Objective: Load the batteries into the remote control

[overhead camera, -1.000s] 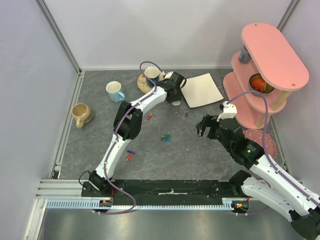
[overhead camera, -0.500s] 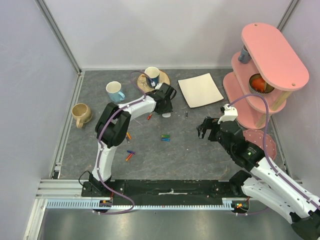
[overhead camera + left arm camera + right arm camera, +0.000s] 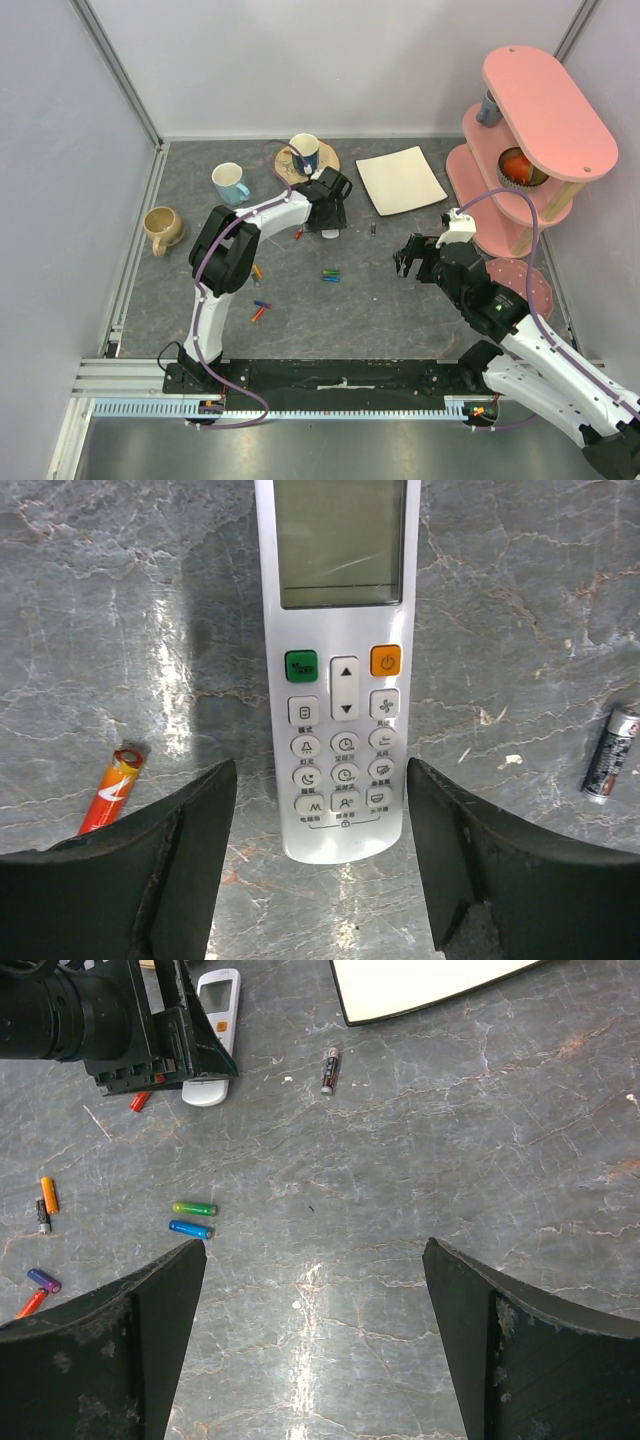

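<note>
left pincer lined up over the remote control, no battery loaded yet

a red-orange battery [image 3: 112,792] lies on the desk [image 3: 110,600] at my left. my left pincer [image 3: 320,775] is spread wide, holds nothing, and straddles the remote control [image 3: 342,630], which lies face up: white, with a grey display [image 3: 340,540] above small buttons [image 3: 344,735]. i judge i must clamp it and turn it over to reach the battery cover. my right pincer [image 3: 314,1250] hangs wide apart and empty, beyond the green battery [image 3: 194,1208] and the blue battery [image 3: 190,1229].

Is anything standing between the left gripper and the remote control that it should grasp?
Nothing visible. The left gripper is open, with its fingers on either side of the remote control, at its button end. An orange battery lies outside one finger and a dark battery outside the other.
</note>
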